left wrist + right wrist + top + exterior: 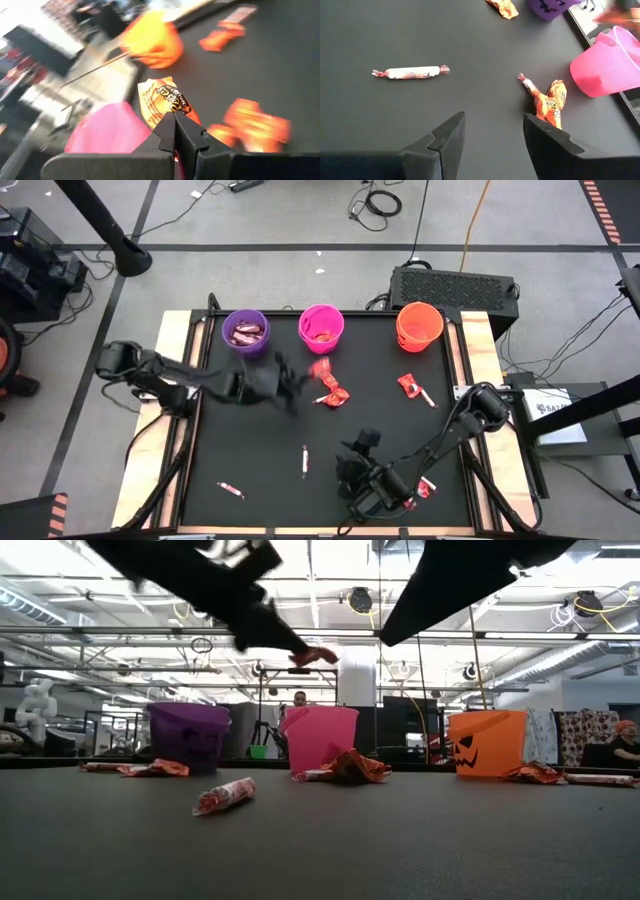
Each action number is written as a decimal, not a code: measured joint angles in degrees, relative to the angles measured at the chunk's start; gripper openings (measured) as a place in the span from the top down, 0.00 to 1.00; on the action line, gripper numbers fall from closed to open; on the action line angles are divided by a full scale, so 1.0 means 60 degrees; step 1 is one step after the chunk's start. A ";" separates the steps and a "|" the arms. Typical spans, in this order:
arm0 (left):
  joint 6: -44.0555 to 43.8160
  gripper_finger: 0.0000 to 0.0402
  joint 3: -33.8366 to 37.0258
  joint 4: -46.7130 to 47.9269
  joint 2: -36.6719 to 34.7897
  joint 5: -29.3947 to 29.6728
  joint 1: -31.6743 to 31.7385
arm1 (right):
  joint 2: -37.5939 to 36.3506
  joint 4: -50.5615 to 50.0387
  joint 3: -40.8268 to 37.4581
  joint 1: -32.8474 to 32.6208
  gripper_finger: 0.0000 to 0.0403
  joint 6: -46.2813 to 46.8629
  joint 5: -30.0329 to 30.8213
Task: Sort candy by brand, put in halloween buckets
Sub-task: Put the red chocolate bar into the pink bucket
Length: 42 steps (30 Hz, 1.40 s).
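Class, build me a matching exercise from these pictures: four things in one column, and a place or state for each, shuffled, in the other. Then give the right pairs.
1. left hand
2. right hand
3. purple bucket
4. orange bucket

A. open, above the bare mat
B. outermost bucket on the left arm's side
C. shut on an orange-wrapped candy
D. outermost bucket on the right arm's side

Pairs: 1-C, 2-A, 3-B, 4-D

Three small round plastic pails, purple [189,736], magenta pink [320,738] and orange [487,742], line the dark tabletop's [330,845] far edge, wrapped sweets scattered nearer.
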State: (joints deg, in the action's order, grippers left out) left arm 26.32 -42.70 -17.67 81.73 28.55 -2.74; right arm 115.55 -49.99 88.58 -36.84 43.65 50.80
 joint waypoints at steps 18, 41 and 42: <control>-0.3765 1.00 -0.1191 -0.0751 0.1354 -0.4687 0.5663 | 0.0192 -0.1034 0.0003 0.1303 0.52 -0.0547 0.0726; -0.5037 0.70 -0.2319 0.1613 0.2093 -0.5496 0.5734 | 0.0259 -0.5190 0.0001 -0.0244 0.52 0.3793 -0.0508; -0.4923 0.68 -0.2472 0.2065 0.1977 -0.5500 0.5689 | 0.0259 -0.5201 -0.0001 -0.0317 0.52 0.3794 -0.0502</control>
State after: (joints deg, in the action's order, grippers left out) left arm -3.22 -57.53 -5.28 93.59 -4.45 31.39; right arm 117.10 -81.20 88.58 -38.74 66.42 47.79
